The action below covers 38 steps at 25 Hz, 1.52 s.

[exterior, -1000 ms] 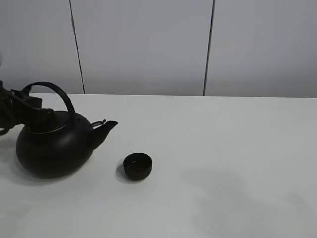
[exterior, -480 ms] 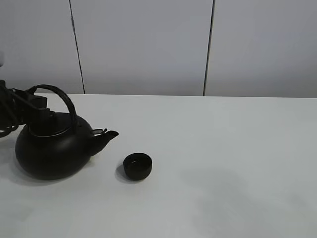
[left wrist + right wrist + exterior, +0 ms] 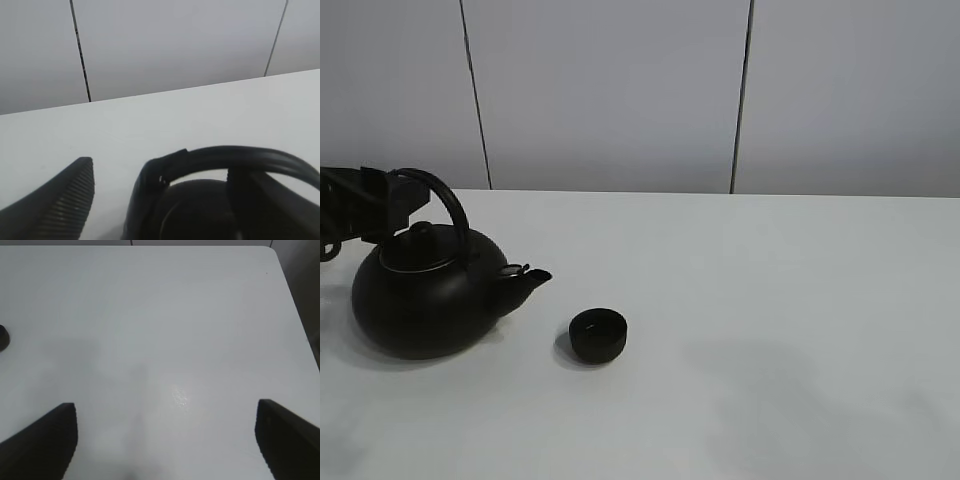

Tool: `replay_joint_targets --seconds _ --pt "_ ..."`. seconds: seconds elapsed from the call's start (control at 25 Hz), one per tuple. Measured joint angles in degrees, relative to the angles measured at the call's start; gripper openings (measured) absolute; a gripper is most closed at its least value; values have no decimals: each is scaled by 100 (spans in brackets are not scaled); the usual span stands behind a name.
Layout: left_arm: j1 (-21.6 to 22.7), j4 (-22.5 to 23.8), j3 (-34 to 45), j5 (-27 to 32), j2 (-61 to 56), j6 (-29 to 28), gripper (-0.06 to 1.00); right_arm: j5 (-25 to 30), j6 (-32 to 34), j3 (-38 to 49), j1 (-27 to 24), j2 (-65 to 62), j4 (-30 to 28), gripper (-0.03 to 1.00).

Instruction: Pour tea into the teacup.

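Kettle (image 3: 425, 295) is seen upright on the table (image 3: 770, 300) at about 9 o'clock of the high view, spout (image 3: 528, 279) pointed toward 3 o'clock. Cup (image 3: 597, 335) is set just beside the spout, toward 4 o'clock from it, apart from the kettle, on bare table. Whether tea is inside cannot be told; the interior reads dark.

Left gripper (image 3: 395, 197) is placed at the arched handle (image 3: 235, 157), at its 10 o'clock end. In the left wrist view one ribbed finger (image 3: 62, 202) is seen clear of the handle, with table visible between them; the other finger is lost against the black handle. So the left claw is judged parted and not clamped on anything. Right gripper (image 3: 165, 440) is held over bare table well to the 3 o'clock side, fingers spread wide, nothing between them; only a sliver of the cup shows at that view's edge.

Step judged: kettle set down or about to be gripped. If a pour is wanted, the handle should be clamped near its top so the kettle hangs level, lifted straight, spout brought over the cup centre, then tilted slowly. The cup is light and low, so spout contact should be avoided or it will be knocked.
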Motion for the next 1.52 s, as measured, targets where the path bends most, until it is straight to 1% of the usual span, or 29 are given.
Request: replay_joint_targets --seconds 0.16,0.24,0.32,0.4,0.48,0.6,0.72,0.84,0.96,1.08,1.16,1.32,1.44,1.52 --pt "-105 23 354 169 -484 37 54 0 0 0 0 0 0 66" --pt "-181 37 467 512 -803 39 55 0 0 0 0 0 0 66" --pt "-276 41 520 1041 -1250 39 59 0 0 0 0 0 0 66" --pt "-385 41 511 1722 -1753 18 63 0 0 0 0 0 0 66" --pt "-474 63 353 2541 -2329 -27 66 0 0 0 0 0 0 66" --pt "-492 70 -257 4044 -2983 -194 68 0 0 0 0 0 0 66" --pt "-492 65 -1119 5465 -3302 -313 69 0 0 0 0 0 0 66" --pt "-277 108 -1952 6604 -3379 -328 69 0 0 0 0 0 0 66" --pt "276 108 -2761 7661 -3435 -333 69 0 0 0 0 0 0 66" --pt "742 108 -3239 8327 -3702 -166 69 0 0 0 0 0 0 66" --pt "822 46 -3304 8654 -4133 -88 69 0 0 0 0 0 0 66" --pt "837 -355 -3245 9455 -5307 9 69 0 0 0 0 0 0 66" --pt "837 -623 -2810 10160 -6454 254 69 0 0 0 0 0 0 66" --pt "837 -786 -2420 10517 -7261 373 69 0 0 0 0 0 0 66"
